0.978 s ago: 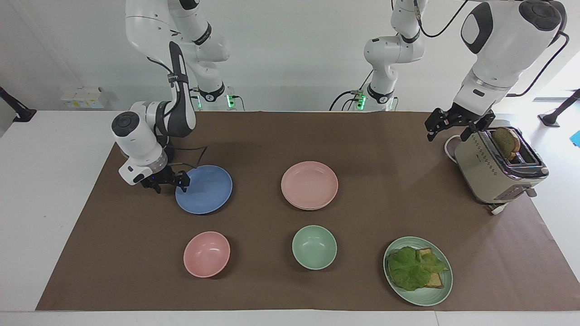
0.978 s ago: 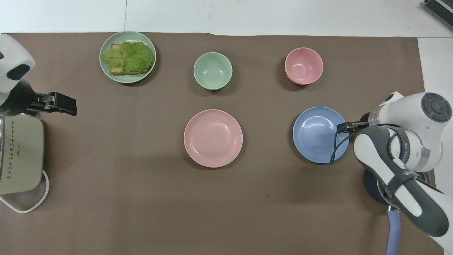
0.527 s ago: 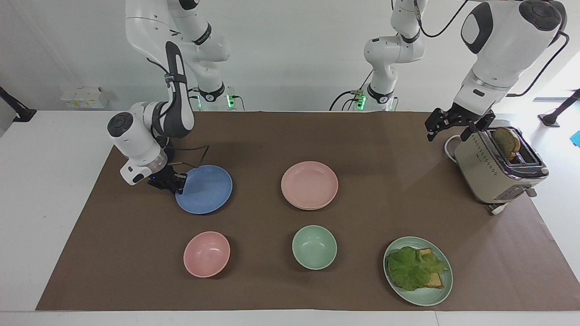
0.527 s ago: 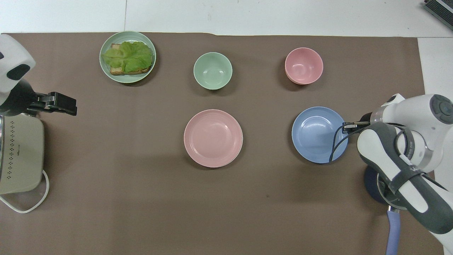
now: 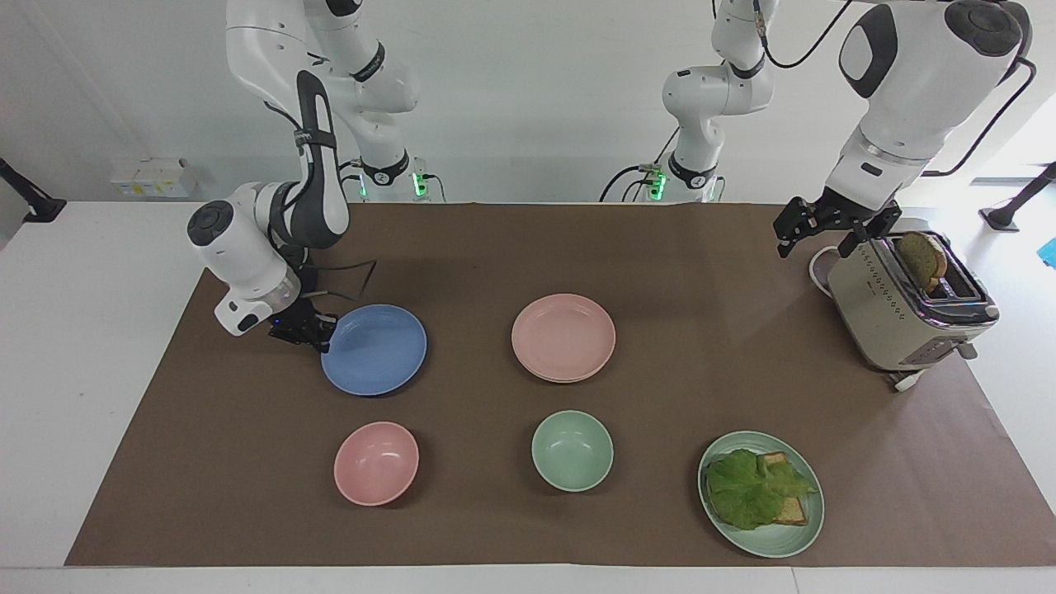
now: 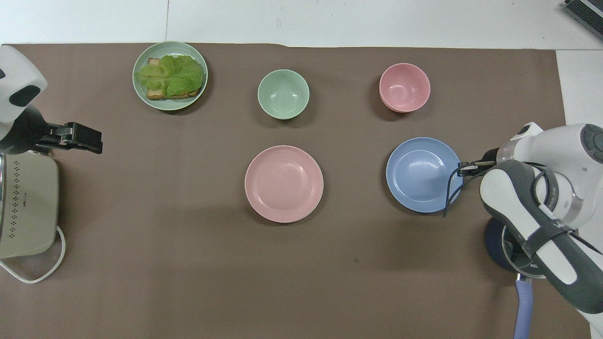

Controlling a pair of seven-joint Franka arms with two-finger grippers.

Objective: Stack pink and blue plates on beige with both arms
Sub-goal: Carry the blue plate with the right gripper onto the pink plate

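The blue plate lies toward the right arm's end of the table. My right gripper is shut on its rim, on the side toward that end. The pink plate rests in the middle of the brown mat on the beige plate. Only a thin edge of the beige plate shows under the pink one. My left gripper hangs open and empty beside the toaster, where the left arm waits.
A beige toaster holding a bread slice stands at the left arm's end. Farther from the robots are a pink bowl, a green bowl and a green plate with lettuce and toast. A lilac handle shows under the right arm.
My right gripper has shut on the blue plate's rim, and the plate has shifted slightly with it. The right arm's wrist drew back a little. The left arm has not moved.
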